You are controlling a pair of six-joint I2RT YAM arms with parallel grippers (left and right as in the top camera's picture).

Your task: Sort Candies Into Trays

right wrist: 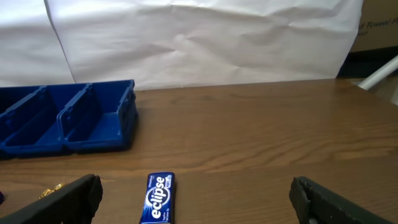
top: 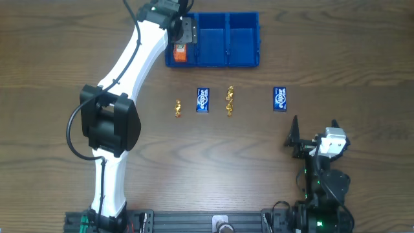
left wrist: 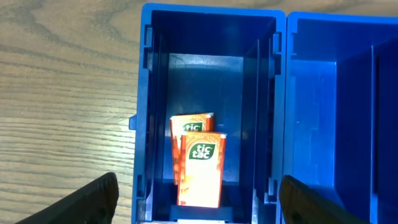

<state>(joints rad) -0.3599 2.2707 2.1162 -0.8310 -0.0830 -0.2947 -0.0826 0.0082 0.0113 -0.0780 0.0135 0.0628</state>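
Now holds left gripper (left wrist: 198, 202) spread wide above blue tray's (left wrist: 211, 12) end compartment, two orange candy boxes (left wrist: 200, 168) lying inside, directly beneath. Holds right gripper (right wrist: 196, 200) wide too, blue gum pack (right wrist: 158, 198) just ahead on table (right wrist: 261, 137).

This is looking like a robotics lab station: a white left arm (top: 132, 68) and a black right arm (top: 323, 175) are standing along a rail (top: 194, 221) at a wood-grain worktop (top: 362, 71), a white sheet (right wrist: 199, 37) is hanging behind, and a cardboard box (right wrist: 380, 22) is sitting beyond.

two mint boxes (left wrist: 199, 165) in the tray's (top: 220, 65) left compartment; candies (top: 203, 99) lined before it.
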